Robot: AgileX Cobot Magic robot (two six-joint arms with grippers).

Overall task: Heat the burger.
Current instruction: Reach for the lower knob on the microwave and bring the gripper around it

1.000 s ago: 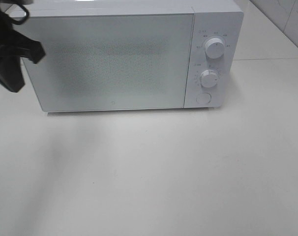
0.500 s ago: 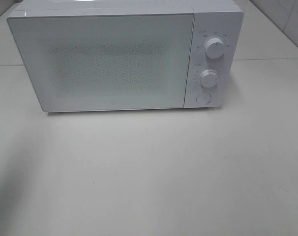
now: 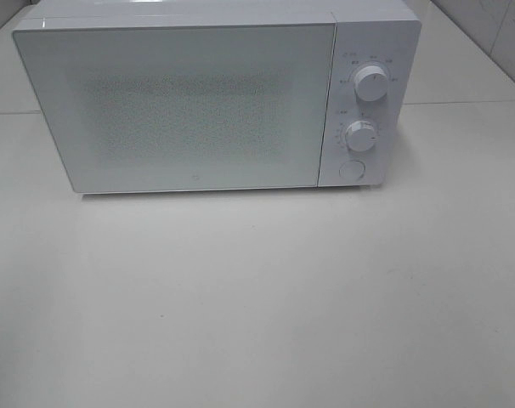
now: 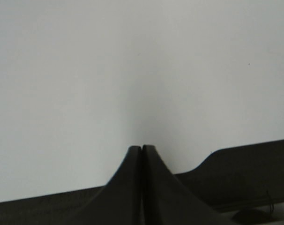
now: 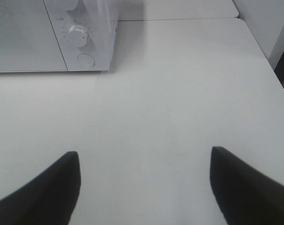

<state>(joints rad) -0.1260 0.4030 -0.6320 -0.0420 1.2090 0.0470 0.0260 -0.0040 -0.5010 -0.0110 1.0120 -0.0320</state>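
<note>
Currently, microwave [image 3: 215, 102]: sitting on the table [image 3: 257, 306] with its door [image 3: 181, 106] closed. Burger: showing in no view; whether it is lying behind the frosted door, cannot tell. Step, as judged: door closed, heating not yet started; the next move is calling for a turn of the lower knob [image 3: 360, 134]. Left gripper [image 4: 142, 149]: fingers pressing together, holding nothing. Right gripper [image 5: 143, 153]: hanging spread wide, touching nothing.

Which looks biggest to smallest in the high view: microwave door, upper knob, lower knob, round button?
1. the microwave door, by far
2. the upper knob and the lower knob: alike, not ranked
3. the round button, slightly smaller
</note>
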